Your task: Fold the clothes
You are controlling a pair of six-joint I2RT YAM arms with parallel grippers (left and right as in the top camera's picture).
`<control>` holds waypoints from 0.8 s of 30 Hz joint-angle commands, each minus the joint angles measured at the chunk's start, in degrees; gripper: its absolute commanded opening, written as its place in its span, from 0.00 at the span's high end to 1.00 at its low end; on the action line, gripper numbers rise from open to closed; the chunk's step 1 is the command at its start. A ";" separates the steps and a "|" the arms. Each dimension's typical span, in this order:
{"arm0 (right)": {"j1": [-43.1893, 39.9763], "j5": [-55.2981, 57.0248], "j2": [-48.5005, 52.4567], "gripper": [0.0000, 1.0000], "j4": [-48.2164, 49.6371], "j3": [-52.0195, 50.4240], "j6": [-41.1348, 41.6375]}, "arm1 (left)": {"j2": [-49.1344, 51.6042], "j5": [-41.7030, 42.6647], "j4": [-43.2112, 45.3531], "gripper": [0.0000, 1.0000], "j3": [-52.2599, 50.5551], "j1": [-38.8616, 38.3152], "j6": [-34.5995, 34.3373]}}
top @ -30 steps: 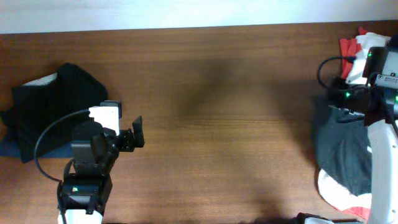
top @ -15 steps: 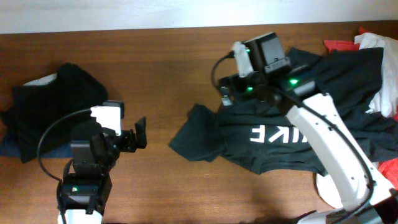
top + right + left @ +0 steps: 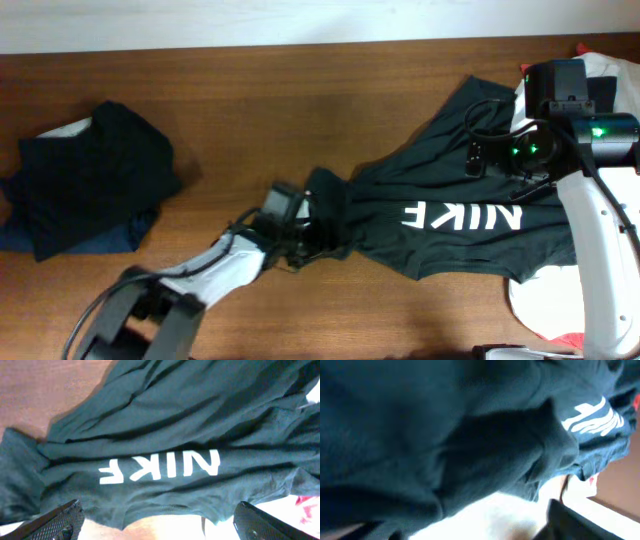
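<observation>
A dark T-shirt (image 3: 450, 245) with white NIKE lettering lies spread and creased across the right half of the wooden table (image 3: 300, 110). My left gripper (image 3: 305, 243) is down at its left sleeve. In the left wrist view the dark cloth (image 3: 445, 420) fills the picture just beyond the left gripper (image 3: 465, 521), whose fingers stand apart. My right gripper (image 3: 505, 165) hovers over the shirt's upper right part. In the right wrist view it (image 3: 157, 507) is wide open, with nothing between its fingers, above the lettered shirt (image 3: 165, 425).
A stack of dark folded clothes (image 3: 90, 180) lies at the far left on a blue garment (image 3: 115, 240). Red and white clothes (image 3: 585, 48) sit at the back right corner. White cloth (image 3: 540, 305) shows under the shirt at the front right.
The right arm pulled the shirt from the right-hand pile to the middle, let go of it and drew back right. The left arm has reached across to the shirt's left sleeve.
</observation>
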 commanded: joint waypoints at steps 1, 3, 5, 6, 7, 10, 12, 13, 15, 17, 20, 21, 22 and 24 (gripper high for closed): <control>-0.44 0.94 -0.44 0.01 -0.11 0.44 0.46 | 3.37 -8.61 6.51 0.99 -0.46 -1.31 -2.62; -0.55 1.53 -0.44 0.01 -0.13 0.44 0.44 | 3.13 -14.88 6.56 0.99 0.00 1.03 2.16; -0.55 2.84 -0.44 0.01 -0.13 0.44 0.46 | -2.25 -16.55 0.98 0.99 5.79 13.97 16.06; -0.55 2.84 -0.44 0.01 -0.13 0.44 0.46 | -3.65 -17.88 -0.37 0.99 9.92 19.76 18.10; -0.55 2.82 -0.44 0.01 -0.13 0.44 0.48 | -3.78 -18.53 -0.33 0.99 14.75 25.24 19.71; -0.55 2.82 -0.44 0.01 -0.13 0.44 0.48 | -1.44 -22.58 0.07 0.81 28.72 38.40 22.08; -0.55 2.82 -0.44 0.01 -0.37 0.44 0.46 | -0.52 -21.49 -4.76 0.17 29.29 40.22 23.19; -0.55 2.82 -0.44 0.01 -0.37 0.44 0.46 | -0.26 -18.78 -9.27 0.01 29.29 40.06 23.19; -0.55 2.82 -0.44 0.01 -0.37 0.44 0.46 | 1.57 -10.62 -24.55 0.01 29.27 37.09 23.17; -0.52 2.82 -0.44 0.01 -0.37 0.44 0.46 | 3.28 -7.26 -33.79 0.01 28.92 30.88 23.19; -0.52 2.84 -0.44 0.01 -0.72 0.44 0.46 | 13.16 -7.26 -34.71 0.01 28.89 14.80 19.26; -0.52 2.84 -0.44 0.01 -0.94 0.44 0.46 | 14.93 -7.04 -34.67 0.01 28.89 13.16 17.53; -0.52 2.84 -0.44 0.01 -1.14 0.44 0.46 | 17.51 -7.04 -34.60 0.03 28.92 10.75 15.41; -0.52 2.84 -0.44 0.01 -1.16 0.44 0.46 | 20.17 -7.93 -34.56 0.17 28.92 8.52 15.30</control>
